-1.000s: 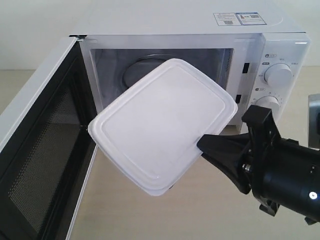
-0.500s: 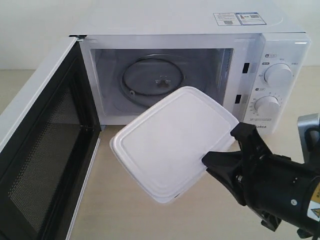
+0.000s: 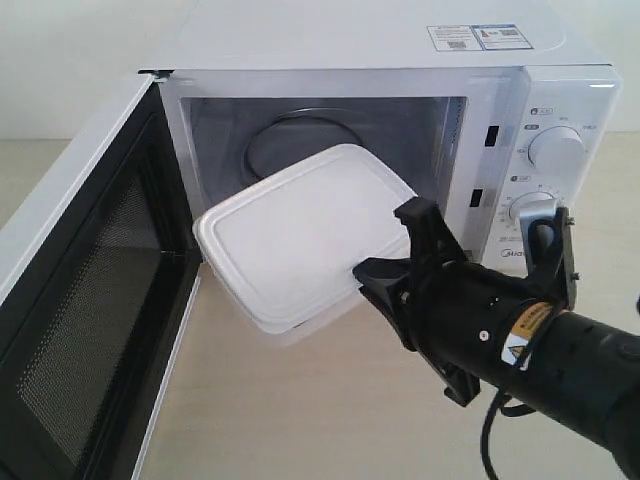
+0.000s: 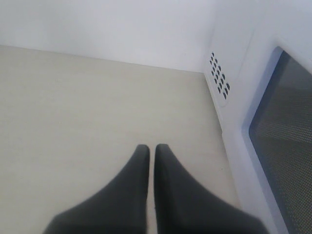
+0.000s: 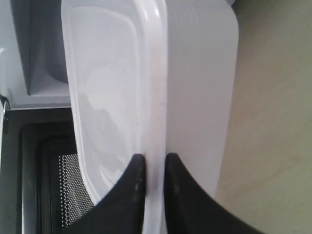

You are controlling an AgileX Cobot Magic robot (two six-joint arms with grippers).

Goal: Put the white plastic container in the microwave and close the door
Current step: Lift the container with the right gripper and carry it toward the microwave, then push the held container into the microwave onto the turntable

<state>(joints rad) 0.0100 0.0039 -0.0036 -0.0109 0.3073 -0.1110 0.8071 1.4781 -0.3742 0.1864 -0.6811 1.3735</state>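
Right hand (image 3: 390, 245): its two fingers pinch the rim of the white plastic container (image 3: 300, 235) midway along one long side, lid edge between them. That is the only grip on it.

Container: carried tilted, its far end inside the mouth of the microwave (image 3: 350, 40) above the turntable (image 3: 280, 135), its near end out over the bench (image 3: 300, 400). Whether any part rests on the cavity floor cannot be told.

Door (image 3: 90, 300): swung wide to the left, mesh face showing.

Left hand (image 4: 151, 148): fingers pressed together, holding nothing, low over the bench beside the door's outer face.

Risks, in my judgement:
- A pinch on a thin rim at one side leaves the box free to pivot or slip, and a sag could pop the lid.
- The tilt puts the low left corner close to the cavity's left wall, where a push could snag it.
- If released short, with the box overhanging the sill, the door would strike it on closing.
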